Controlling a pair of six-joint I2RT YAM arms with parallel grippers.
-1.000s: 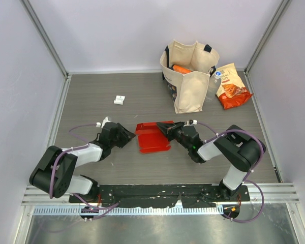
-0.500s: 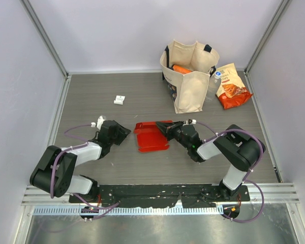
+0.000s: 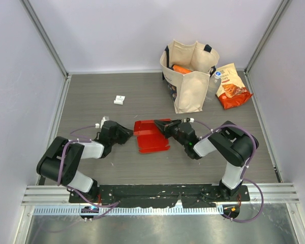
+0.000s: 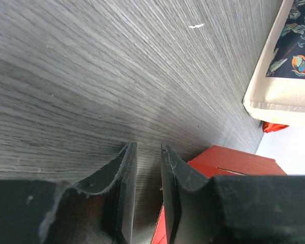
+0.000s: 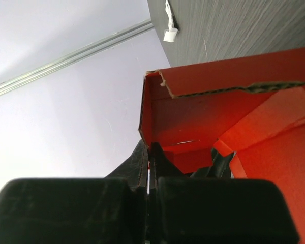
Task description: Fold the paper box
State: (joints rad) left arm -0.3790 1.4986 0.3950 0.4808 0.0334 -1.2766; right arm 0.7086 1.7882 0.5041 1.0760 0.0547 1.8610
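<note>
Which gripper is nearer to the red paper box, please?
Right. The right gripper is clamped on the paper box at its back wall; the left gripper sits close beside its left edge, jaws slightly apart.

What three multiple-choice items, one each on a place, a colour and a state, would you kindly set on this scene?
1. In the top view, where does the snack bag lie relative to the tote bag?
A. to its left
B. to its right
C. inside it

2. What colour is the paper box?
A. red
B. blue
C. white

3. What is the right gripper doing?
A. hanging wide open in the air
B. shut on the tote's handle
C. shut on a wall of the paper box

Answers:
1 B, since the top view shows the snack bag lying right of the tote.
2 A, since its card is bright red in every view.
3 C, since the right wrist view shows its fingers pinched on a red card edge.
</note>
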